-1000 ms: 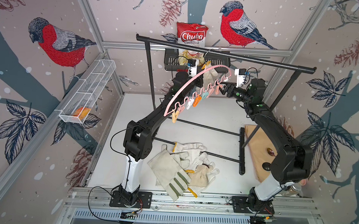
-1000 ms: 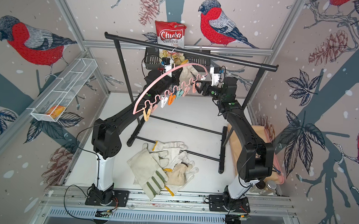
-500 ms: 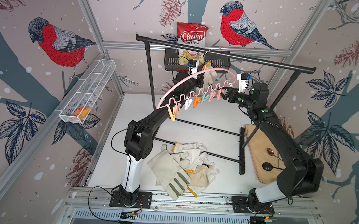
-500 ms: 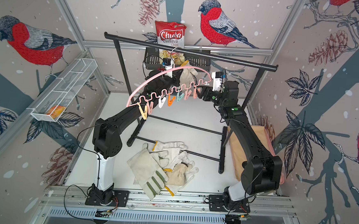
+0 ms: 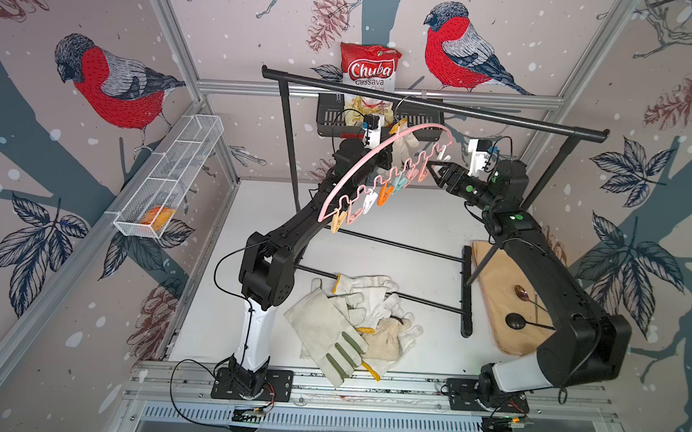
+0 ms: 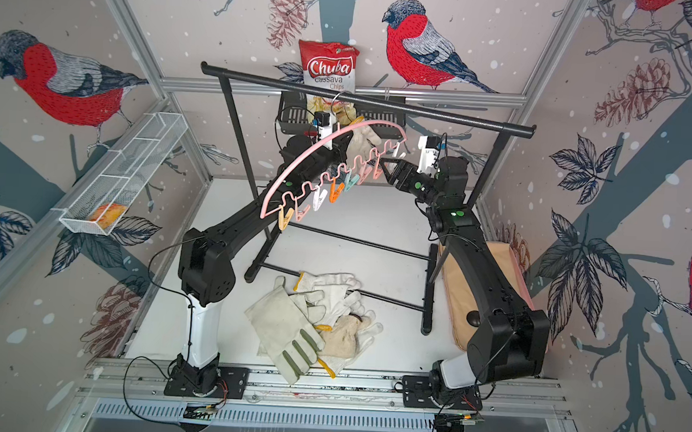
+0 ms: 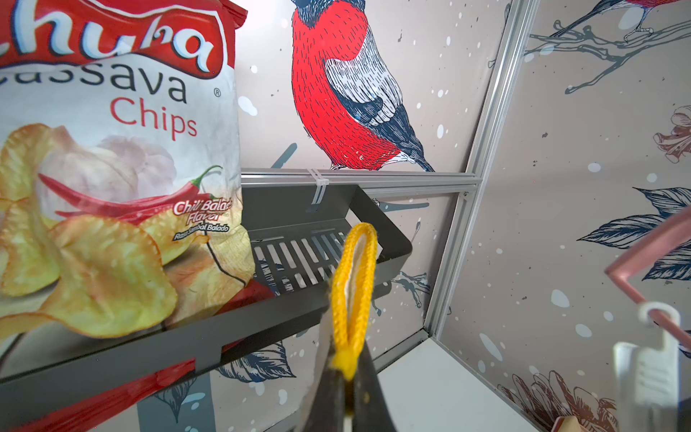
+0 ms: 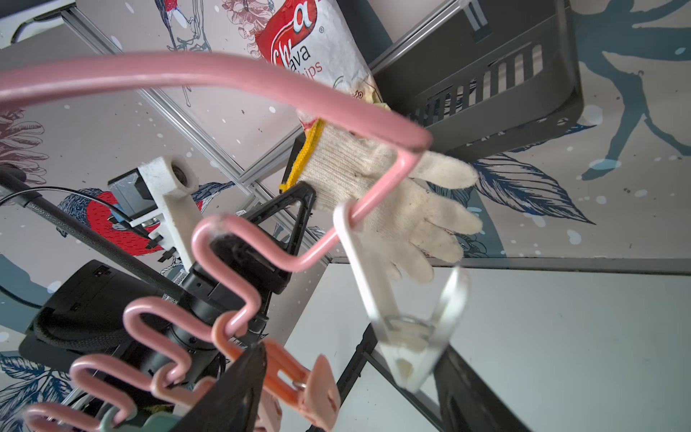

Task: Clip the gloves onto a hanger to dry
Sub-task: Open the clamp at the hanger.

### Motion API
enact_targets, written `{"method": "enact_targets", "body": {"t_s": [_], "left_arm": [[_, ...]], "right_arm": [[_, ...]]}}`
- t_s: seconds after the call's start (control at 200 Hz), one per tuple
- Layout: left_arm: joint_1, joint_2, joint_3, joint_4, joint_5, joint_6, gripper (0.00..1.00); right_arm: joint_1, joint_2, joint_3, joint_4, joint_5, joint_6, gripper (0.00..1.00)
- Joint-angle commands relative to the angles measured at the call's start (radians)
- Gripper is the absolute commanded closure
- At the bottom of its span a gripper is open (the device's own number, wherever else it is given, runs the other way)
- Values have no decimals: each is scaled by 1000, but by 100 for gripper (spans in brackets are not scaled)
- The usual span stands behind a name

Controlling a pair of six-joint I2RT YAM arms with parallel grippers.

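A: Any glove clipped?
B: None; left gripper point(image 7: 347, 377) pinches the cuff of one knitted glove point(image 8: 355, 168) beside the far hanger point(image 8: 224, 71), right gripper point(image 5: 437, 172) spread at its white peg point(image 8: 392, 299), other gloves point(image 5: 329, 327) piled on the near table point(image 5: 417, 229)

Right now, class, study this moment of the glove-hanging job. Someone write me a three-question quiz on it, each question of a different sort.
1. True or false: the left gripper is shut on the yellow cuff of a knitted glove.
2. The right gripper is: A open, beside the hanger and its end pegs; B shut on a leather glove; C shut on the black rack.
3. Fill in: the other gloves lie piled on the ___.
Key: 1 true; 2 A; 3 table.
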Motion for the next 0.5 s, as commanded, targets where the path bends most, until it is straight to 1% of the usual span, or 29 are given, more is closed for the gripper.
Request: {"method": "enact_targets", "body": {"t_s": [0.0, 0.215, 0.355, 0.495], "left_arm": [[-3, -10, 5, 38, 3, 8, 100], [-2, -9, 6, 39, 4, 6, 100], [-2, -10, 5, 36, 4, 10, 100], [-2, -10, 5, 35, 3, 15, 100]], "right_arm": [[-11, -28, -18, -2, 21, 31, 28], [-41, -60, -56, 11, 36, 28, 28], [-61, -36, -37, 20, 56, 24, 30], [-55, 1, -5, 41, 69, 23, 32]]}}
